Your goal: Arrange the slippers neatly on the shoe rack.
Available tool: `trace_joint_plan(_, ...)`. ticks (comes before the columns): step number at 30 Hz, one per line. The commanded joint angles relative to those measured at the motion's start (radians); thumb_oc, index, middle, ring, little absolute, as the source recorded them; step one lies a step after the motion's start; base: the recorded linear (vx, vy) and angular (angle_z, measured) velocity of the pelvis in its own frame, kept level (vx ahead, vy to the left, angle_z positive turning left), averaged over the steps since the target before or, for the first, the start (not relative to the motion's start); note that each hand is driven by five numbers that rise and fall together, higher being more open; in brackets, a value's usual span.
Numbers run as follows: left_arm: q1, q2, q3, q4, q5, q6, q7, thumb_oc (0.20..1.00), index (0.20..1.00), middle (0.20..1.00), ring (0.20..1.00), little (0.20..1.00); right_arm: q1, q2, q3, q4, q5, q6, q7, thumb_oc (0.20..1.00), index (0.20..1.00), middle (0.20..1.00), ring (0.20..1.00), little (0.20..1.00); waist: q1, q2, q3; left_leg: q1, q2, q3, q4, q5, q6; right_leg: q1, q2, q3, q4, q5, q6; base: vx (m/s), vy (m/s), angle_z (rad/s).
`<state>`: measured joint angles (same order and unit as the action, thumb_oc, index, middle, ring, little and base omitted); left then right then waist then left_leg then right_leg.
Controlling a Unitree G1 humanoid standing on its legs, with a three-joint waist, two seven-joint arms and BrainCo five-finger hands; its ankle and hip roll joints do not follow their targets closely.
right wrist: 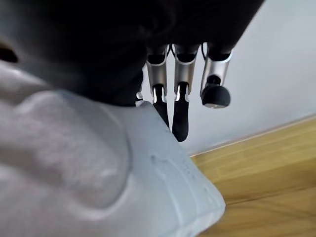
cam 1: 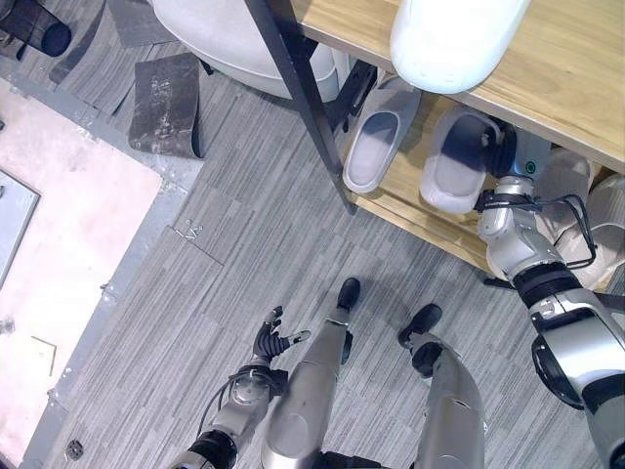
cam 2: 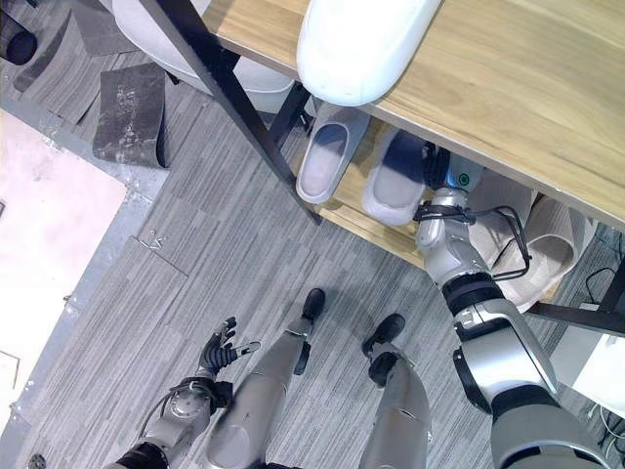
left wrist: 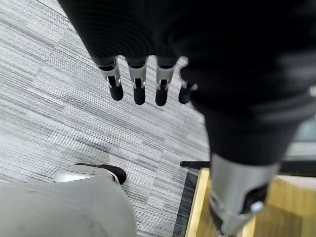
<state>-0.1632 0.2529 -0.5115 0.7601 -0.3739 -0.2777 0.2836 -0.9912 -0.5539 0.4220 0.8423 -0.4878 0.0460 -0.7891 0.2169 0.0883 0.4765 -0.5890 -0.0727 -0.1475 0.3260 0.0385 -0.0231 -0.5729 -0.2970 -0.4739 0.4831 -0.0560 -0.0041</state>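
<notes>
Two grey slippers lie side by side on the lower board (cam 1: 430,220) of the wooden shoe rack, openings up. The left one (cam 1: 376,147) lies free. My right hand (cam 1: 503,147) reaches under the top board (cam 1: 566,68) and grips the right slipper (cam 1: 454,161). In the right wrist view its fingers (right wrist: 185,84) run straight past the rim of that pale slipper (right wrist: 98,163), which sits close under the palm. My left hand (cam 1: 278,337) hangs low over the carpet, far from the rack, its fingers (left wrist: 138,89) straight and holding nothing.
A white rounded thing (cam 1: 449,39) lies on the top board. More pale slippers (cam 2: 547,244) sit further right on the lower board. The rack's black leg (cam 1: 303,98) slants down to the carpet. A white tub (cam 1: 244,39) and a dark mat (cam 1: 166,103) are behind.
</notes>
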Motion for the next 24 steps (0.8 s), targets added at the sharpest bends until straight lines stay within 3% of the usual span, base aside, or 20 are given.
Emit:
trace_joint_plan(1,-0.002,0.005,-0.041,-0.014,-0.015,-0.035,0.010,1.000,1.000,1.000,1.000,1.000,-0.087,-0.063,0.076,0.034,0.001,-0.026,-0.033,0.200,0.200,0.200,0.200,0.200,0.026,0.012,0.006,-0.014,-0.011,-0.003,0.052,-0.077,0.001,0.077,-0.010,0.043,0.007,-0.082,0.111,-0.01,0.005,0.06)
trace_joint_plan(6,-0.004,0.012,-0.054,-0.022,-0.021,-0.042,0.013,1.000,1.000,1.000,1.000,1.000,-0.135,-0.055,0.136,0.110,-0.012,-0.027,-0.037,0.200,0.200,0.200,0.200,0.200,0.040,0.018,0.011,-0.055,-0.018,-0.008,0.069,-0.076,-0.001,0.040,-0.018,0.043,0.026,-0.085,0.109,-0.01,0.002,0.08)
trace_joint_plan(10,-0.005,0.017,-0.066,-0.010,-0.021,-0.050,0.016,1.000,1.000,1.000,1.000,1.000,-0.183,-0.031,0.198,0.278,-0.051,0.033,-0.067,0.200,0.200,0.200,0.200,0.200,0.054,0.022,0.013,-0.095,-0.022,-0.002,0.082,-0.072,-0.002,0.001,-0.020,0.044,0.036,-0.082,0.109,-0.01,0.017,0.15)
trace_joint_plan(11,-0.005,0.017,-0.066,-0.010,-0.021,-0.050,0.016,1.000,1.000,1.000,1.000,1.000,-0.184,-0.031,0.198,0.279,-0.051,0.033,-0.067,0.445,0.445,0.445,0.445,0.445,0.054,0.022,0.013,-0.095,-0.022,-0.002,0.082,-0.072,-0.002,0.001,-0.020,0.044,0.036,-0.082,0.109,0.00,0.023,0.10)
trace_joint_plan(12,-0.008,0.020,-0.072,-0.019,-0.023,-0.049,0.017,1.000,1.000,1.000,1.000,1.000,-0.197,-0.017,0.194,0.340,-0.051,0.049,-0.065,1.000,1.000,1.000,1.000,1.000,0.058,0.025,0.015,-0.098,-0.024,-0.002,0.084,-0.072,-0.001,-0.001,-0.021,0.045,0.036,-0.081,0.108,0.00,0.000,0.00)
trace_joint_plan(20,-0.009,0.035,-0.070,-0.050,-0.030,-0.044,0.013,1.000,1.000,1.000,1.000,1.000,-0.219,-0.010,0.137,0.428,0.018,0.082,-0.045,1.000,1.000,1.000,1.000,1.000,0.051,0.028,0.020,-0.040,-0.029,-0.006,0.055,-0.073,0.004,0.051,-0.024,0.053,0.011,-0.067,0.113,0.01,0.023,0.00)
trace_joint_plan(24,-0.023,0.035,-0.060,-0.052,-0.030,-0.039,0.027,1.000,1.000,1.000,1.000,1.000,-0.221,-0.008,0.087,0.327,0.088,0.051,-0.071,1.000,1.000,1.000,1.000,1.000,0.032,0.019,0.029,-0.009,-0.025,0.006,0.043,-0.076,0.005,0.075,-0.018,0.063,-0.003,-0.064,0.113,0.02,0.030,-0.03)
